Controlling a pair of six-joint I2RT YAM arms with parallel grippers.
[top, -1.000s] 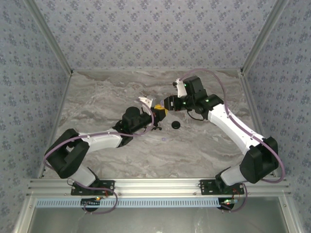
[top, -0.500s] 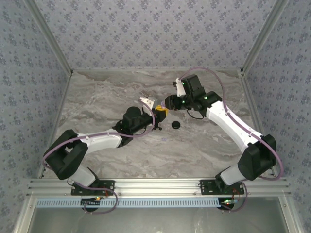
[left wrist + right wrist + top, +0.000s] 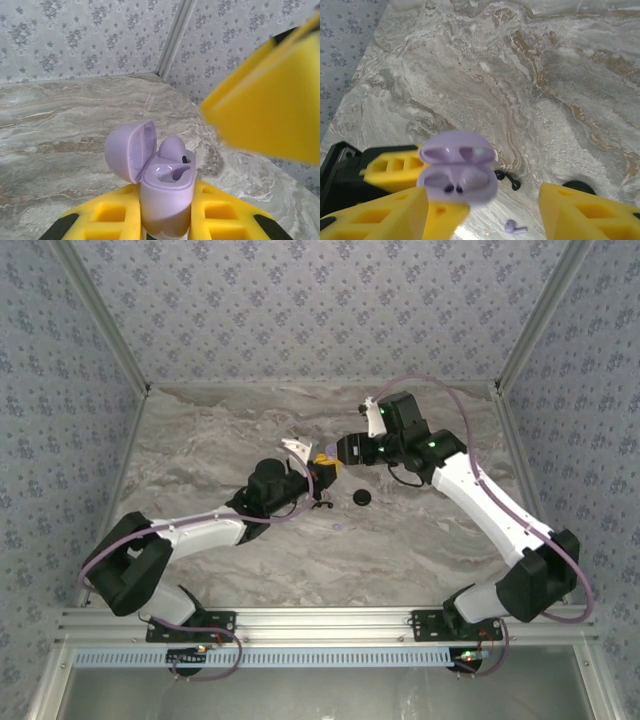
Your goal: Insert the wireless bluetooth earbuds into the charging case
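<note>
My left gripper [image 3: 166, 200] is shut on the pale-lilac charging case [image 3: 166, 180], held upright with its lid [image 3: 131, 150] open. One lilac earbud [image 3: 172, 147] sits in the case's far slot; the near slot is empty. In the top view the case [image 3: 322, 458] is between the two grippers. My right gripper [image 3: 482, 215] hangs open just above the case [image 3: 457, 172], nothing between its yellow fingers [image 3: 590, 215]. A second lilac earbud [image 3: 512, 227] lies on the table below it, also seen from above [image 3: 337, 527].
A small black curved piece [image 3: 509, 180] lies on the marble table [image 3: 545, 75] beside the case. A black round disc [image 3: 362, 498] sits just right of it. Patterned walls [image 3: 320, 310] enclose the table on three sides.
Both grippers stay close together at mid-table. The left gripper with the case has barely moved; the right arm's elbow has swung a little outward.
</note>
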